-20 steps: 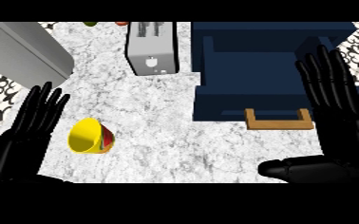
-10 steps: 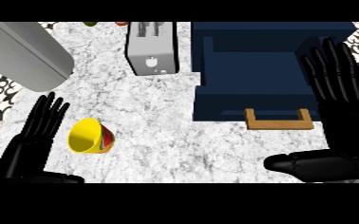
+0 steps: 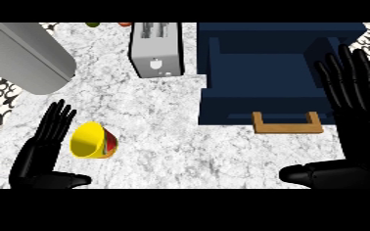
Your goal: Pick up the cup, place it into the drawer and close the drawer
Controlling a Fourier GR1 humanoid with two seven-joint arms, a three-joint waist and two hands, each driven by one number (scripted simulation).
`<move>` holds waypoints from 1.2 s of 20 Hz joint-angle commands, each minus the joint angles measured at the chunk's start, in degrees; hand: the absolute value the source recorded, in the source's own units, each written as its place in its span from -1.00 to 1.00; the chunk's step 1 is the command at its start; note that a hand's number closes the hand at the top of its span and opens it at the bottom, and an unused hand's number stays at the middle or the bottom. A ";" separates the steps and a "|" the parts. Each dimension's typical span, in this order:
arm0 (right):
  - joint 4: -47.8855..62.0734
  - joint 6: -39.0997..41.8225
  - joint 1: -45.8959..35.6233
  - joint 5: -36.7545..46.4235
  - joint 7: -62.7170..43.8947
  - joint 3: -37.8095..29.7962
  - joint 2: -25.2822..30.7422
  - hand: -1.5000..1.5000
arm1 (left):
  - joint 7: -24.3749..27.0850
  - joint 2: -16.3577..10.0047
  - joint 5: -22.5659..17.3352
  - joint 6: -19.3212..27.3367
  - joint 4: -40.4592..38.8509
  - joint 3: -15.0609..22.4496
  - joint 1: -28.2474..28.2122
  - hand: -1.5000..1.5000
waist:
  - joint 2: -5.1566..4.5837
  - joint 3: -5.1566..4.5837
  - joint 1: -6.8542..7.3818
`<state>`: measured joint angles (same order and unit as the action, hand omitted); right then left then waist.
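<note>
A yellow cup (image 3: 92, 141) with a red and green side stands upright on the marble counter (image 3: 159, 122) at the lower left, its mouth facing up. My left hand (image 3: 43, 151) is open just left of the cup, fingers straight and close to its rim. The dark blue drawer (image 3: 271, 76) stands pulled open at the upper right, with a wooden handle (image 3: 287, 125) on its front. My right hand (image 3: 350, 107) is open at the right edge, fingers up beside the drawer, thumb low near the bottom.
A silver toaster (image 3: 154, 49) stands at the top middle, left of the drawer. A large grey rounded body (image 3: 30, 56) fills the upper left corner. Small green and red items (image 3: 108, 24) peek at the top edge.
My left hand has moved right, towards the cup. The grey body at the upper left has stayed the same size in view. My right hand has shifted slightly right.
</note>
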<state>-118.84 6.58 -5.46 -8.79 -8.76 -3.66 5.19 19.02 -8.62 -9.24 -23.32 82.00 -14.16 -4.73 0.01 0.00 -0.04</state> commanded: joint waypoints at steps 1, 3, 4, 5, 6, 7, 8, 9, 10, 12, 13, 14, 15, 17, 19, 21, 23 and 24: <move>-0.98 -1.88 0.40 3.75 -0.72 4.68 -2.55 -1.00 | 9.69 -0.06 3.96 -1.91 -10.22 0.44 0.60 -1.00 | -0.03 -0.03 -0.04; -1.87 1.54 2.41 -0.30 0.36 0.99 -0.14 -1.00 | 7.41 -1.51 3.51 -0.33 -11.78 -0.81 3.66 -1.00 | 0.00 0.00 -0.06; 1.63 0.61 -1.45 -1.52 0.36 -1.45 0.32 -1.00 | 7.86 -1.08 3.77 -0.04 -14.13 -0.22 5.90 -1.00 | -0.02 -0.01 -0.02; 3.96 -1.07 -3.33 2.03 1.60 0.80 -0.95 -1.00 | 6.37 -3.93 -0.04 -4.10 -11.99 -2.79 2.85 -1.00 | -0.02 0.00 0.17; -3.06 0.27 2.44 -0.03 -0.67 0.60 -0.52 -1.00 | 4.84 -0.81 1.96 -0.36 -10.30 -0.29 3.22 -1.00 | 0.03 0.00 -0.01; 0.72 -1.48 -2.67 1.59 -1.77 1.33 -0.69 -1.00 | 7.58 -0.31 3.75 0.46 -12.37 0.59 4.73 -1.00 | 0.00 0.00 0.06; 2.83 1.26 -2.55 -1.89 0.11 -1.88 1.03 -1.00 | 10.78 -1.67 3.75 0.14 -18.40 -1.33 7.01 -1.00 | -0.03 -0.01 -0.02; -3.31 -1.83 0.07 1.77 -2.71 2.33 -1.38 -1.00 | 15.27 -1.71 4.66 -1.10 -20.91 -1.32 5.36 -1.00 | 0.00 -0.02 -0.11; -0.24 0.56 1.31 0.91 1.02 1.38 -0.91 -1.00 | 10.67 -1.53 3.07 0.17 -16.14 -1.11 4.92 -1.00 | 0.01 0.00 0.03; 2.98 -1.43 -5.62 1.39 -1.98 0.70 -0.33 -1.00 | 21.38 -2.71 6.75 -1.50 -27.57 -1.53 6.11 -1.00 | -0.10 -0.05 0.02; -1.39 -0.44 -2.26 0.57 -3.94 1.03 0.27 -1.00 | 16.36 -4.07 4.31 -0.59 -26.90 -2.84 9.88 -1.00 | -0.01 -0.02 -0.08; 1.62 -0.76 -3.64 1.83 -1.93 0.99 0.04 -1.00 | 20.04 -5.41 4.23 -2.91 -28.88 -3.59 7.96 -1.00 | -0.03 -0.02 0.00; 0.20 -1.78 -1.00 3.84 -1.12 4.33 -2.30 -1.00 | 17.59 -2.66 6.15 1.82 -26.94 -1.35 9.41 -1.00 | 0.00 -0.01 -0.03; -3.49 0.70 1.83 -0.05 -1.56 2.13 -0.90 -1.00 | 21.28 -3.94 7.33 1.24 -32.62 -1.69 11.07 -1.00 | -0.01 -0.01 -0.18; -4.88 -0.77 -1.01 -0.53 -6.60 1.62 -0.21 -1.00 | 20.49 -3.55 7.22 1.93 -33.88 -1.33 12.00 -1.00 | 0.00 -0.02 -0.14; 1.59 -0.51 -0.24 3.77 1.06 4.21 -2.24 -1.00 | 24.55 -3.65 8.18 1.94 -35.99 -0.78 11.28 -1.00 | -0.02 -0.01 -0.03; 0.19 -0.25 0.07 1.96 0.20 2.72 -1.75 -1.00 | 23.03 -5.14 6.79 0.00 -36.96 -1.04 12.14 -1.00 | -0.01 -0.01 -0.05; 1.00 -0.16 -2.51 1.77 -0.92 1.98 -0.81 -1.00 | 26.66 -4.14 8.19 1.81 -41.26 -0.87 14.55 -1.00 | -0.04 -0.02 -0.11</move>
<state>-118.47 6.25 -6.53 -6.89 -9.36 -1.26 3.92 41.17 -12.77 -2.25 -22.16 47.00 -15.36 6.66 -0.01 -0.01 -0.09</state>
